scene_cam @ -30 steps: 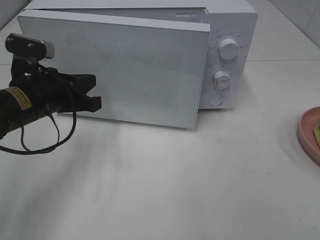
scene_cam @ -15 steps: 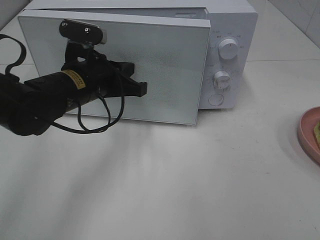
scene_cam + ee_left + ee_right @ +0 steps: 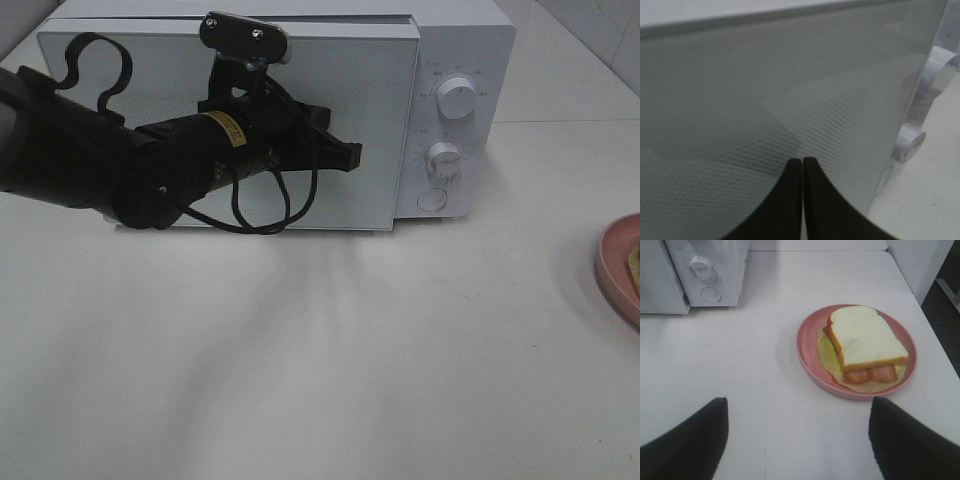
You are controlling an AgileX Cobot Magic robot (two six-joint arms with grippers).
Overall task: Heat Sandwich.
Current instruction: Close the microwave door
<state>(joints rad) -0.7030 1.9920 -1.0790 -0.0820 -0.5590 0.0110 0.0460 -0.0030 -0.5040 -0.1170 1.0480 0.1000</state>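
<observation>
Sandwich [image 3: 865,342] sits on the pink plate [image 3: 807,357] far right, straight ahead of the wide-open right claw [image 3: 797,440]; closed left claw [image 3: 345,158] is against the microwave door [image 3: 375,120].

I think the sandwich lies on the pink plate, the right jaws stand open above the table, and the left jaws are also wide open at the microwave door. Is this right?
Not quite. The left gripper is shut: the left wrist view shows its jaws pressed together in front of the microwave door. The rest holds: the sandwich lies on the pink plate, and the right gripper stands open above the table.
</observation>
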